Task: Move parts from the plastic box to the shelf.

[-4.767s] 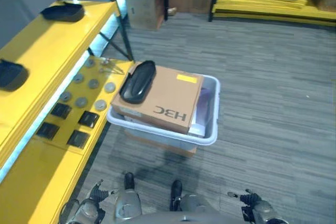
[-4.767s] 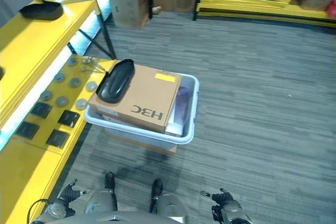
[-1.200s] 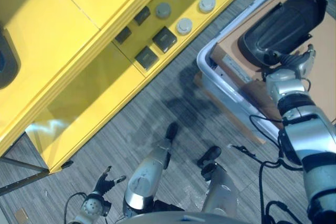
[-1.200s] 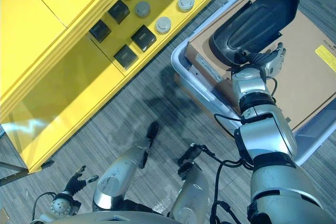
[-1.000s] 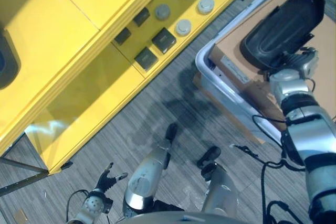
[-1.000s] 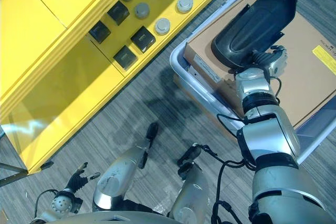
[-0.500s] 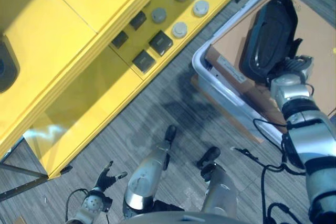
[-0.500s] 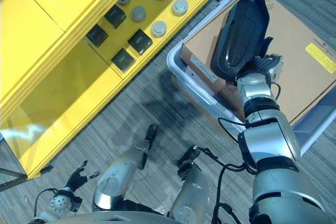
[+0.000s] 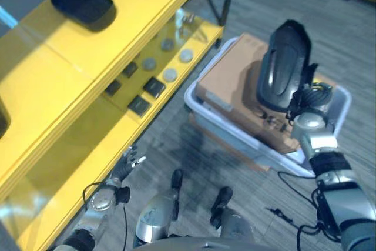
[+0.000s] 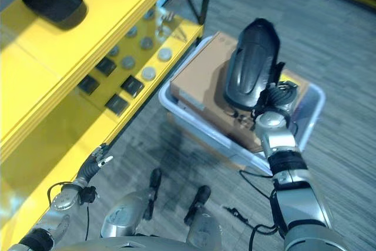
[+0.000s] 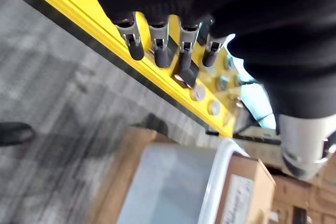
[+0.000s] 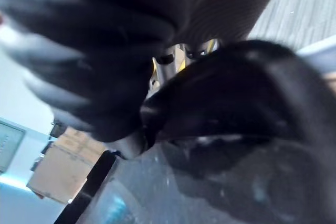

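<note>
A long black moulded part (image 9: 285, 66) stands nearly upright above the brown cardboard box (image 9: 226, 83) that lies in the pale plastic box (image 9: 202, 113). My right hand (image 9: 305, 103) is shut on the part's lower end; its wrist view shows the black part (image 12: 236, 129) close up. The yellow shelf (image 9: 135, 10) runs along the left, and a second black part (image 9: 82, 4) lies on its upper level. My left hand (image 9: 126, 166) hangs open by the lower shelf edge, with its fingers (image 11: 157, 48) straight.
Grey discs (image 9: 170, 74) and small black squares (image 9: 154, 86) lie on the lower shelf level (image 9: 100, 139), close to the plastic box. Grey striped floor spreads to the right. The plastic box rim (image 11: 220, 182) shows past my left hand.
The camera has shifted. My right hand has tipped the black part up from lying on the cardboard box to nearly upright. My left hand has risen to the lower shelf edge.
</note>
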